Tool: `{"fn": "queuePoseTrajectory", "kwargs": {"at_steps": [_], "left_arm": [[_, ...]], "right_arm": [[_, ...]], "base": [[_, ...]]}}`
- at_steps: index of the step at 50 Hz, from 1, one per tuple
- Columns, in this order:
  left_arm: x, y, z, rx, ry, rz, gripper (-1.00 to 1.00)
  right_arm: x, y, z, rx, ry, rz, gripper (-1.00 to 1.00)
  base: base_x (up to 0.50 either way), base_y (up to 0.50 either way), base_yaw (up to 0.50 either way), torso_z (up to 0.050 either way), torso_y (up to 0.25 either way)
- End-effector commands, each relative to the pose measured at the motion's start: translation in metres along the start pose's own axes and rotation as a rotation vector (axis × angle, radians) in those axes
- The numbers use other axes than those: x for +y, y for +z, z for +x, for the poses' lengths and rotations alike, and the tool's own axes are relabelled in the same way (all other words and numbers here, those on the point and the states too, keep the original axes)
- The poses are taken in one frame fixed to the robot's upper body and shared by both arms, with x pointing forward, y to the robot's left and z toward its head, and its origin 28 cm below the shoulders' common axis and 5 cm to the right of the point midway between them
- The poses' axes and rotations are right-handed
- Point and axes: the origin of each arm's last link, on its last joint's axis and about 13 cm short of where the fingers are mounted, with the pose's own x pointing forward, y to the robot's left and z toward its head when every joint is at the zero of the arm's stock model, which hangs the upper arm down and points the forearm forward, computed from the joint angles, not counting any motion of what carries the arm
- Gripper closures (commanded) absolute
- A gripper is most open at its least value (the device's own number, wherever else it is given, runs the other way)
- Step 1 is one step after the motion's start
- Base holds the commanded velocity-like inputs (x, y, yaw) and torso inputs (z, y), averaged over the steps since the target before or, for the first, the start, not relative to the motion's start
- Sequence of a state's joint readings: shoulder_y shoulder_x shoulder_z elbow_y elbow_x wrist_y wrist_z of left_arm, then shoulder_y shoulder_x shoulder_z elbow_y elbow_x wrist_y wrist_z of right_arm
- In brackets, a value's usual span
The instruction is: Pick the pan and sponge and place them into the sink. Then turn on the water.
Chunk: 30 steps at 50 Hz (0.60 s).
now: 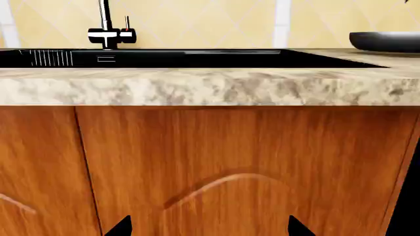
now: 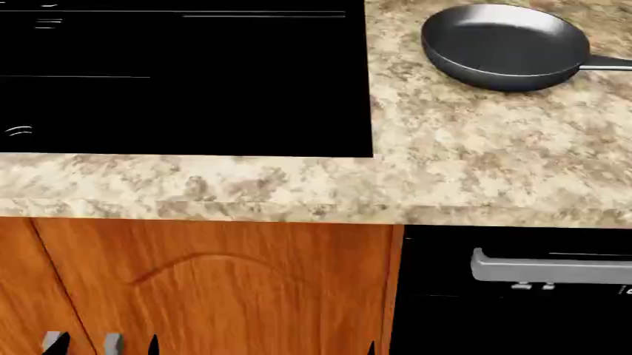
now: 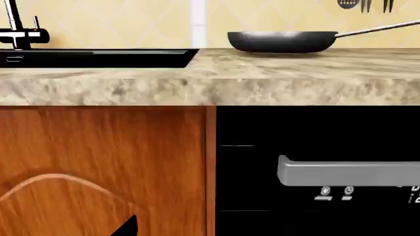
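Observation:
The dark grey pan (image 2: 504, 44) sits upright on the granite countertop (image 2: 474, 148), right of the black sink (image 2: 197, 111), with its handle (image 2: 607, 65) pointing right. It also shows in the left wrist view (image 1: 387, 42) and the right wrist view (image 3: 282, 42). The faucet (image 1: 108, 29) stands behind the sink (image 1: 164, 58), and no water stream shows. The sponge is out of view. My left gripper (image 1: 210, 228) is open and empty, low in front of the wooden cabinet door. Of my right gripper only one fingertip (image 3: 125, 227) shows, far off centre. It is below counter height.
A wooden cabinet door (image 2: 217, 288) is under the sink. To its right is a black appliance with a grey bar handle (image 2: 548, 268), also in the right wrist view (image 3: 347, 172). The counter's front edge (image 1: 210, 88) overhangs both. Utensils (image 3: 364, 4) hang on the tiled wall.

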<state>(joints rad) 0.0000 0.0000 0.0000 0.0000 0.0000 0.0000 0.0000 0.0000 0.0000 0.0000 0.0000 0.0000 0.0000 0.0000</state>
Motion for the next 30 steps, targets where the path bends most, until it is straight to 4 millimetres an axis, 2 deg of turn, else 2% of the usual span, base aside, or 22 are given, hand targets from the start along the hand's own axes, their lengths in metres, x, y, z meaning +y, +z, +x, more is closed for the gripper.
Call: {"fn": "queuePoseTrajectory", "kwargs": {"at_steps": [1, 16, 27, 28, 30], "left_arm": [[-0.0008, 0.0001, -0.0004, 0.001, -0.008, -0.002, -1.0], [-0.0001, -0.0002, -0.0001, 0.017, -0.001, -0.019, -1.0], [0.0034, -0.0014, -0.0026, 0.019, -0.003, -0.014, -1.0], [-0.0021, -0.0003, 0.0017, 0.019, -0.004, -0.013, -1.0], [0.0025, -0.0016, -0.0018, 0.022, -0.003, -0.015, -1.0]], "right_arm": [[0.0008, -0.0009, -0.0006, 0.002, 0.009, 0.008, -1.0], [0.0018, -0.0014, 0.0007, 0.009, 0.024, -0.009, -1.0], [0.0019, -0.0014, 0.0006, 0.008, 0.027, -0.019, -1.0], [0.002, -0.0013, 0.0005, 0.007, 0.026, -0.018, -1.0], [0.0017, -0.0014, 0.0006, 0.007, 0.024, -0.017, -1.0]], "base": [[0.0, 0.0, 0.0, 0.0, 0.0], [0.0, 0.0, 0.0, 0.0, 0.0], [0.0, -0.5, 0.0, 0.0, 0.0], [0.0, -0.5, 0.0, 0.0, 0.0], [0.0, -0.5, 0.0, 0.0, 0.0]]}}
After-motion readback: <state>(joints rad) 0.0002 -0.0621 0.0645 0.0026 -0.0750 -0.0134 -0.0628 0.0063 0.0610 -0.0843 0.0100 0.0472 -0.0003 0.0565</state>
